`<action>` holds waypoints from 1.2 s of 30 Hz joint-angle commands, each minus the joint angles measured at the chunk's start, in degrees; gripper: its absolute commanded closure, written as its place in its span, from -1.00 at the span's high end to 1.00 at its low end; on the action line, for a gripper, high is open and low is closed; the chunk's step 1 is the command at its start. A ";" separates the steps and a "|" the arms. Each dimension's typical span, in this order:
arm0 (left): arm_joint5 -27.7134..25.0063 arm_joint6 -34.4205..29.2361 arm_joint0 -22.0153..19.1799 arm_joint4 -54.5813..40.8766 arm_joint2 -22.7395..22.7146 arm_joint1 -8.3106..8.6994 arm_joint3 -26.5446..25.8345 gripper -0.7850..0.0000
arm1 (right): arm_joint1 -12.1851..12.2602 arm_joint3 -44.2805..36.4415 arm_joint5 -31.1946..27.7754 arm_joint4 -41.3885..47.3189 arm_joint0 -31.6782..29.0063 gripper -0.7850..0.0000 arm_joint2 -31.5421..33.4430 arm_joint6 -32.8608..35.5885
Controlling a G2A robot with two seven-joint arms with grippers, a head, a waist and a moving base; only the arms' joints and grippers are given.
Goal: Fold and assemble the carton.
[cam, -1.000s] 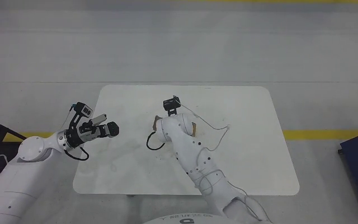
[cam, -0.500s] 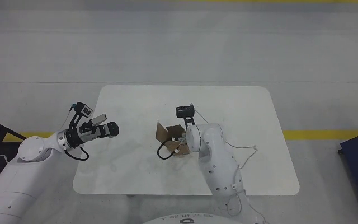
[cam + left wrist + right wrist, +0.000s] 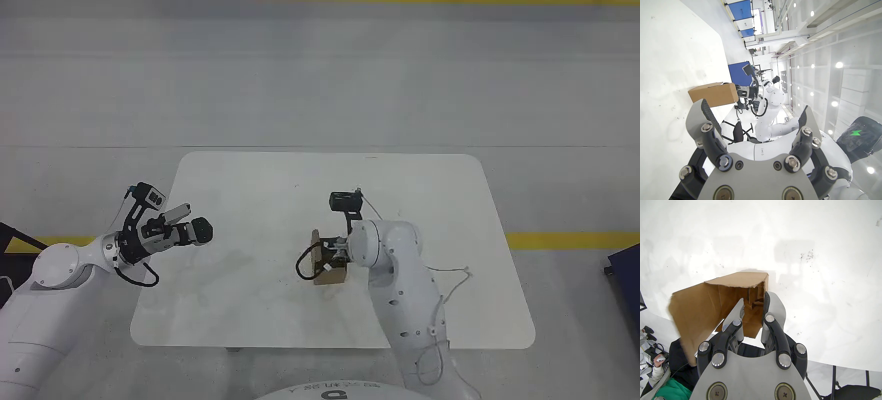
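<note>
Carton, top view: the carton [image 3: 326, 262] stood at frame centre on the white table [image 3: 240, 190], with the right gripper [image 3: 337, 256] against its side. The left gripper [image 3: 200, 231] hung at frame left.
Left wrist view: the left gripper [image 3: 754, 106] gaped wide, holding nothing. The carton [image 3: 713, 94] lay centre-left, matte brown board with crisp edges.
Right wrist view: the right gripper [image 3: 754, 298] straddled a carton [image 3: 696, 306] wall, one finger inside and one outside. The rim was torn and the flaps creased.
Step in hand: probably squaring the body. Pinch firmly near the fold and press the flaps along their creases.
</note>
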 commanded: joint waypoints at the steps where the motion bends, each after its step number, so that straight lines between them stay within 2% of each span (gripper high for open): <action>1: 0.00 0.00 0.00 0.00 0.00 0.00 0.00 1.00 | 0.12 -1.78 0.01 0.16 -0.77 -0.35 0.40 0.00; 5: 0.00 0.00 0.00 0.00 0.00 0.00 0.00 1.00 | 0.39 -7.22 -1.08 0.32 -3.22 -0.40 -0.33 0.00; 8: 0.00 0.00 0.00 0.00 0.00 0.00 0.00 1.00 | 0.56 -9.94 -2.48 -0.37 -4.79 -0.69 -2.43 0.00; 10: 0.00 0.00 0.00 0.00 0.00 0.00 0.00 1.00 | 0.54 -9.01 -2.06 -2.16 -4.38 -1.00 -4.23 0.00; 14: 0.00 0.00 0.00 0.00 0.00 0.00 0.00 1.00 | 0.01 -1.26 0.02 -6.01 -0.07 -1.00 -8.26 0.00; 20: 0.00 0.00 0.00 0.00 0.00 0.00 0.00 1.00 | -1.97 8.76 0.03 -8.29 5.28 -0.95 -7.11 0.00; 23: 0.00 0.00 0.00 0.00 0.00 0.00 0.00 1.00 | -2.63 10.36 0.02 -8.59 6.14 -0.80 -5.82 0.00; 36: 0.00 0.00 0.00 0.00 0.00 0.00 0.00 1.00 | -3.38 16.01 0.03 -11.72 7.60 -0.80 -6.27 0.00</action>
